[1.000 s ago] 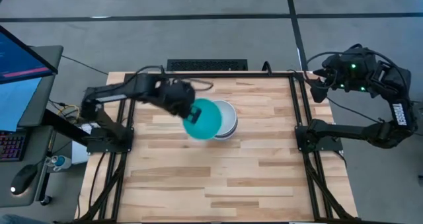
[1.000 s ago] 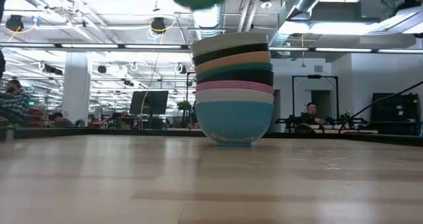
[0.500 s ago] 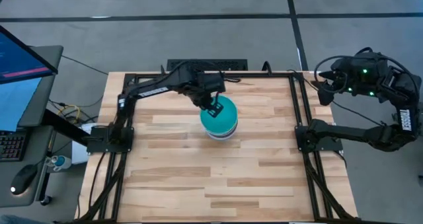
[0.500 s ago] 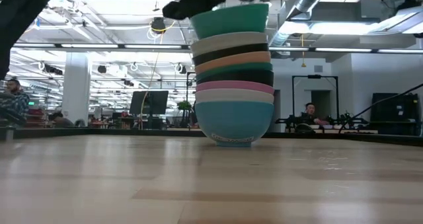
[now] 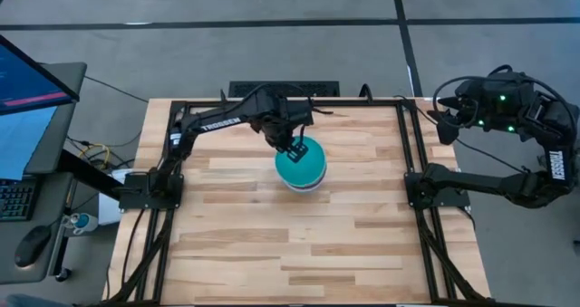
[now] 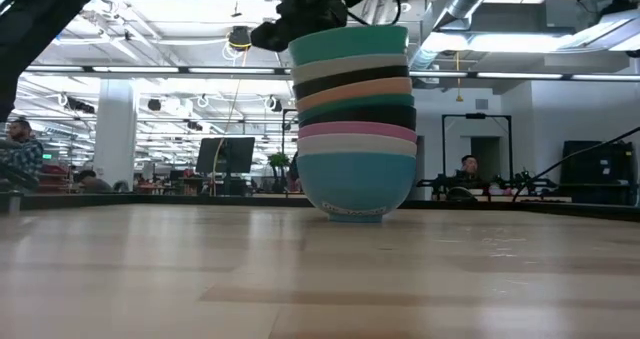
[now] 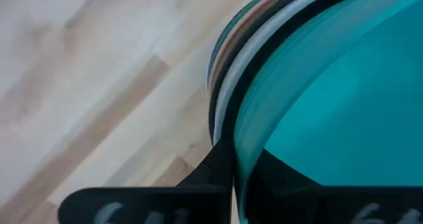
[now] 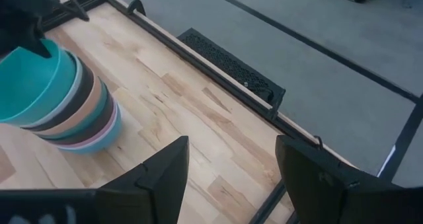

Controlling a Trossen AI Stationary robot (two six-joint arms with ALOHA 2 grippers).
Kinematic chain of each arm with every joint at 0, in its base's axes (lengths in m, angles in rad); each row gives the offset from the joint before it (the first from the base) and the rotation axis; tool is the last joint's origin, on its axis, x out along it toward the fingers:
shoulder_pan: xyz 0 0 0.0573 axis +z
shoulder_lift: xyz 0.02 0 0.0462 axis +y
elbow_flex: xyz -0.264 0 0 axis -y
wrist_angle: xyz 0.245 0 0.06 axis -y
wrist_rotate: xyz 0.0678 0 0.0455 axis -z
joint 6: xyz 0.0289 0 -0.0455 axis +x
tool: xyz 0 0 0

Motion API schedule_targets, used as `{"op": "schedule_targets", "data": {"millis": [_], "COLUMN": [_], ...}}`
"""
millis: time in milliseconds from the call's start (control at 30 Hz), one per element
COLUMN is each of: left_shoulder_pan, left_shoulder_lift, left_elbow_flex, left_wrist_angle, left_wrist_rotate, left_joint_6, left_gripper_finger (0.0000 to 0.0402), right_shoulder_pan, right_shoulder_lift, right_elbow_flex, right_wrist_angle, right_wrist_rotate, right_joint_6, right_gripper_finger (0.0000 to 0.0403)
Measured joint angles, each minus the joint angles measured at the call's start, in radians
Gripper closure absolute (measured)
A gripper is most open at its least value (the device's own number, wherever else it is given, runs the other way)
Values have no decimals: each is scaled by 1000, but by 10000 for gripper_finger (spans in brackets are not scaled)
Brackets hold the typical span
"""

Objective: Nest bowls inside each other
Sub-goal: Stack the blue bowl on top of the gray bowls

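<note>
A stack of nested bowls (image 5: 300, 167) stands on its cyan bottom bowl on the far middle of the table. In the low view the stack (image 6: 355, 129) reads upward cyan, white, pink, black, teal-green, orange, black, white, with a cyan bowl (image 6: 348, 44) on top. My left gripper (image 5: 294, 149) is over the stack's far-left side, shut on that top cyan bowl (image 7: 330, 98). My right gripper (image 8: 228, 178) is open and waits high beyond the table's far right corner (image 5: 444, 126). My left gripper (image 7: 234, 184) holds the top cyan bowl by its rim (image 7: 239, 151) on the stack's far-left side. One finger is inside the bowl and one outside. The fingers come from above, slanting in from the far left. The bowl sits level, nested in the white bowl (image 6: 350, 67) below.
Black frame rails (image 5: 412, 153) run along the table's left, right and far edges. A black grille (image 5: 284, 89) lies just beyond the far edge. Bare wood (image 5: 290, 244) spreads over the near half of the table. People (image 6: 468, 169) sit in the room behind.
My left gripper carried the cyan bowl from up high on the stack's left toward the right, over the stack, and lowered it. The bowl was tilted half a second ago; it now sits level and lower in the white bowl. The gripper stays shut on its rim.
</note>
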Motion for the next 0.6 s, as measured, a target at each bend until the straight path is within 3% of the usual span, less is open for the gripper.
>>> {"op": "schedule_targets", "data": {"millis": [367, 600], "left_shoulder_pan": [-10, -29], "left_shoulder_lift": [-3, -3], "left_elbow_flex": [-43, 42], "left_wrist_angle": [5, 1], "left_wrist_rotate": [42, 20], "left_joint_6": [-16, -36], "left_gripper_finger": [369, 326], "right_shoulder_pan": [0, 0], "right_shoulder_lift": [0, 0], "right_elbow_flex": [0, 0], "right_wrist_angle": [2, 2], "right_wrist_rotate": [0, 0], "right_joint_6": [-10, -10], "right_gripper_finger": [152, 152]}}
